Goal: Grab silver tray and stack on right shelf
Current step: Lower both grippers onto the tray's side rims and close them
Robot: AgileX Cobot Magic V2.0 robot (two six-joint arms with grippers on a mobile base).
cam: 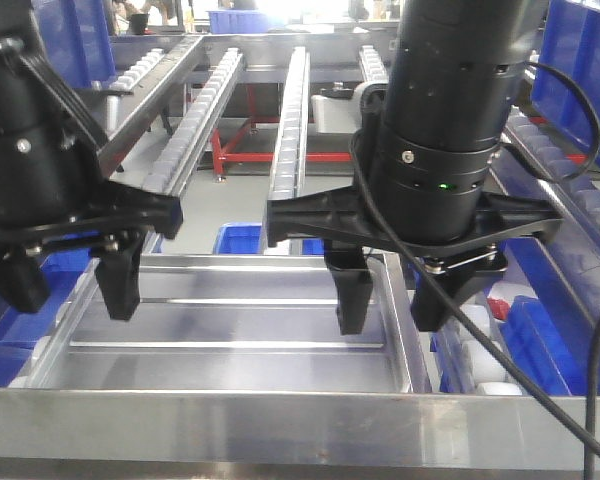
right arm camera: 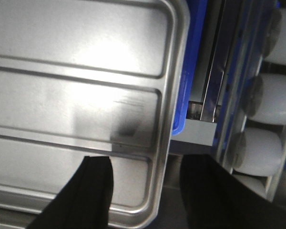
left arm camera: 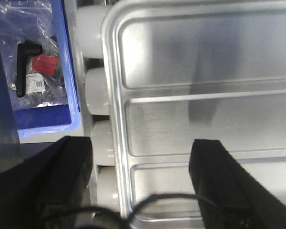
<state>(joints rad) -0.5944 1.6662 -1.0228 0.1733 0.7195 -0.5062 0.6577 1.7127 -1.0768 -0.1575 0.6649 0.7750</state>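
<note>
The silver tray [cam: 230, 320] lies flat with two long ridges across its shiny bottom, just behind a steel crossbar. My left gripper [cam: 70, 285] hangs open over its left rim. In the left wrist view the left gripper [left arm camera: 140, 179] straddles that rim of the tray [left arm camera: 205, 71], one finger outside and one over the bottom. My right gripper [cam: 395, 300] stands open astride the right rim. The right wrist view shows the right gripper [right arm camera: 150, 191] around the corner rim of the tray [right arm camera: 76, 95]. The right shelf [cam: 475, 365] shows its white wheels [right arm camera: 264, 105] to the tray's right.
White rollers [left arm camera: 97, 95] sit under the tray's left edge. A blue bin [left arm camera: 38, 71] beside it holds a bagged black part. More blue bins [cam: 540, 345] sit low on the right. Long roller rails [cam: 290, 120] run back from the tray. The front crossbar [cam: 280, 420] spans the near edge.
</note>
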